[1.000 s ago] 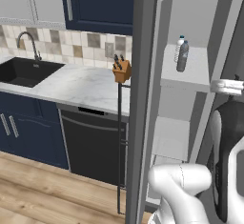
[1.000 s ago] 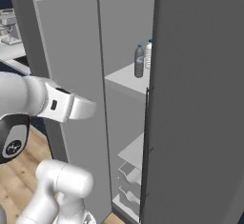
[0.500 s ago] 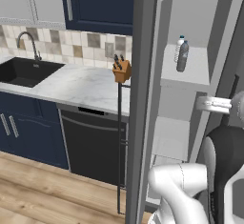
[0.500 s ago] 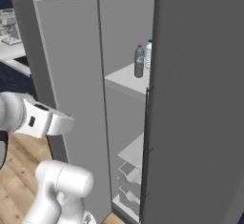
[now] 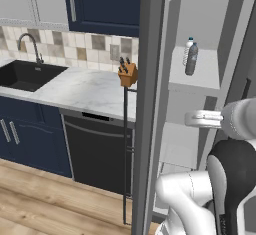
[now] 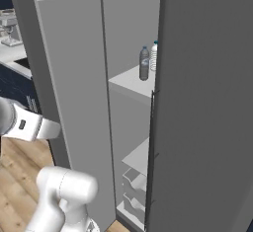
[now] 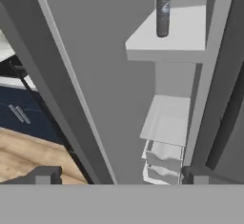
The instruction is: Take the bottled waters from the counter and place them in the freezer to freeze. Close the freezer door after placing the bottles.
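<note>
You have two bottled waters (image 5: 191, 59) standing upright on the upper white shelf (image 6: 131, 82) of the freezer (image 6: 207, 102), touching or nearly so, one just behind the other. Each is ribbed, translucent grey-white, with a blue cap. The freezer door (image 6: 74, 102) stands ajar beside that shelf, its thin dark bar handle (image 5: 124, 154) on the side toward the counter (image 5: 85, 90), where the knife block (image 5: 127, 74) sits. In the hand view, the gripper's (image 7: 116, 174) dark fingertips (image 7: 45, 174) sit far apart, spread wide with nothing between them, below the shelf. Since a second ago the arm has pulled back and lower from the shelf; bottles and door have not moved.
</note>
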Motion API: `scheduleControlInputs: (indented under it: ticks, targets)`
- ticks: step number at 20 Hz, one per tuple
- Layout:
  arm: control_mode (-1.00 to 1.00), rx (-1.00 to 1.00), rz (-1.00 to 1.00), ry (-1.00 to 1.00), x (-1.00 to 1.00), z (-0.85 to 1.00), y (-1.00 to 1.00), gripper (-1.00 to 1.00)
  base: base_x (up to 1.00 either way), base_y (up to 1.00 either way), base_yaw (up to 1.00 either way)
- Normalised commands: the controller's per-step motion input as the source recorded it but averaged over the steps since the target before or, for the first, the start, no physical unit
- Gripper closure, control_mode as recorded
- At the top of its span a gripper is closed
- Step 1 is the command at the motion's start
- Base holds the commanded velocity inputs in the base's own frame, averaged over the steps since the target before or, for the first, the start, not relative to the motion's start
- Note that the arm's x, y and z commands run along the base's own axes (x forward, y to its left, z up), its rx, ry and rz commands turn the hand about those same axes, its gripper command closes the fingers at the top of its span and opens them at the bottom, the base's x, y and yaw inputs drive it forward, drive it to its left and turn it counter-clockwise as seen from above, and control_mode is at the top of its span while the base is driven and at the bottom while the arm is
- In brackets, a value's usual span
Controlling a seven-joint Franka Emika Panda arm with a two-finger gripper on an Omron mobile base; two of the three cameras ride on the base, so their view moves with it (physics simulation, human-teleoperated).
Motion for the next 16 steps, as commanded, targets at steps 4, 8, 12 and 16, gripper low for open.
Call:
scheduleControlInputs:
  ticks: [4,8,12,16]
  targets:
    - [-1.00,0.03,0.11,0.14,0.00,-0.12,0.12,-1.00,0.00,0.00,0.00]
    - [-1.00,0.00,0.00,0.03,0.00,-0.06,0.00,-1.00,0.00,0.00,0.00]
    - [-1.00,0.00,0.00,0.00,0.00,0.00,0.00,-1.00,0.00,0.00,0.00]
    - [-1.00,0.00,0.00,0.00,0.00,0.00,0.00,-1.00,0.00,0.00,0.00]
